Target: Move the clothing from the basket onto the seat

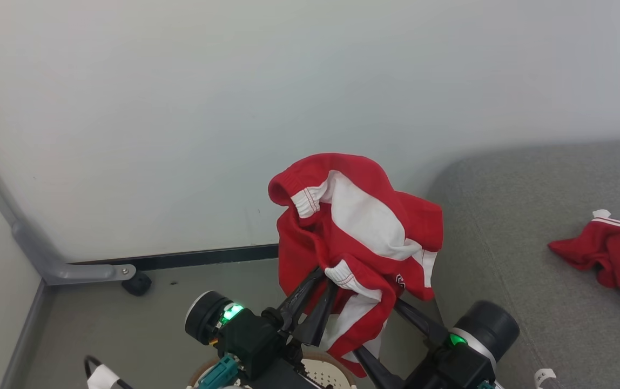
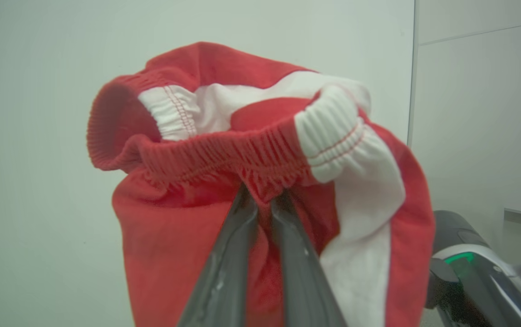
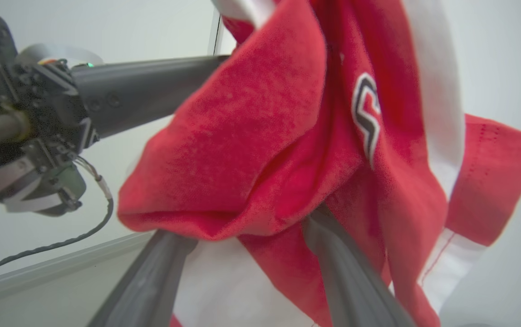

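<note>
- I judge this to be the carry step: the red garment [image 1: 364, 216] hangs in the air above the basket [image 1: 325, 374], in front of the wall and left of the seat [image 1: 504, 227]
- My left gripper [image 2: 262, 196] is clamped on its elastic waistband, fingers nearly together
- My right gripper [image 3: 244, 231] stands wide apart, gripping nothing; the cloth drapes over its fingers
- Next I'd close my right gripper on the cloth, then let go with the left
</note>
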